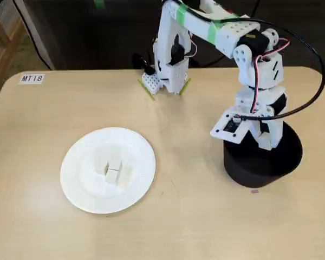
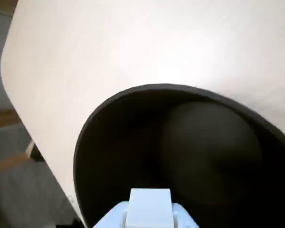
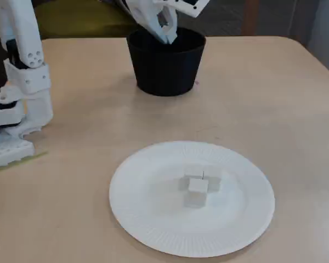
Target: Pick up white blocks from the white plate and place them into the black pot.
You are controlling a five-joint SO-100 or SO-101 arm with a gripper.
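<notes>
In a fixed view, a small label reading MT18 [image 1: 32, 78] sits at the far left corner of the pale wood-grain table [image 1: 54, 108]; a strip of wooden floor shows beyond that edge and the room behind is dark. Right of the label and nearer, the white plate [image 1: 76, 184] lies flat, with the white blocks [image 1: 112, 171] clustered touching one another at its middle. In the other fixed view the blocks [image 3: 200, 186] appear as a small group, one in front of the other two. Further right, at the far edge, the arm's white base [image 1: 168, 70] is clamped to the table. At the right, the black pot [image 1: 262, 162] stands upright, well apart from the plate. The end effector [image 3: 167, 35] hangs over the pot's mouth, tip at rim level; whether its fingers are apart or together cannot be told. The wrist view looks down into the pot [image 2: 133, 156], and the part of its interior that shows is dark and bare.
</notes>
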